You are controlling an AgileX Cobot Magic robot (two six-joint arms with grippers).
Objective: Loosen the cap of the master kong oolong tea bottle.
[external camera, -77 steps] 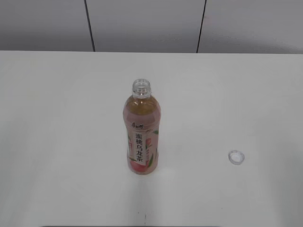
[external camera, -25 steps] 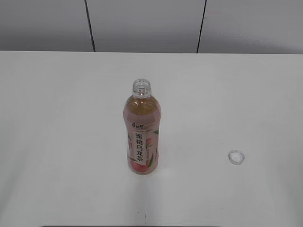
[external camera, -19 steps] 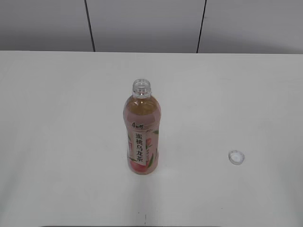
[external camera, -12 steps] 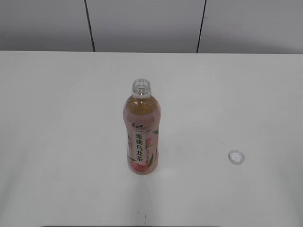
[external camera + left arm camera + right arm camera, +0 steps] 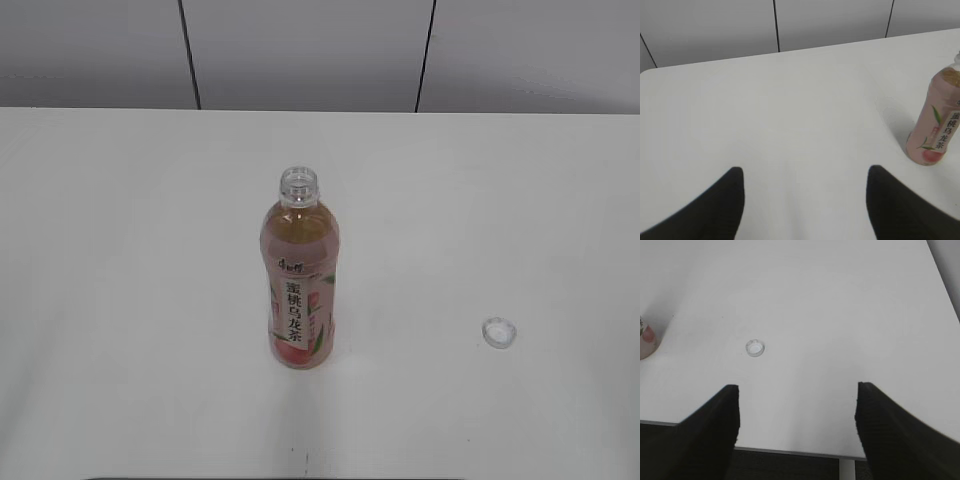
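Observation:
The master kong oolong tea bottle stands upright in the middle of the white table, its clear threaded neck bare. It also shows at the right edge of the left wrist view, and its base at the left edge of the right wrist view. The cap lies on the table to the bottle's right, open side up, and shows in the right wrist view. My left gripper is open and empty, well left of the bottle. My right gripper is open and empty, hovering over the table's front edge, short of the cap.
The white table meets a grey panelled wall at the back. Its front edge and a dark floor below show in the right wrist view. Neither arm shows in the exterior view.

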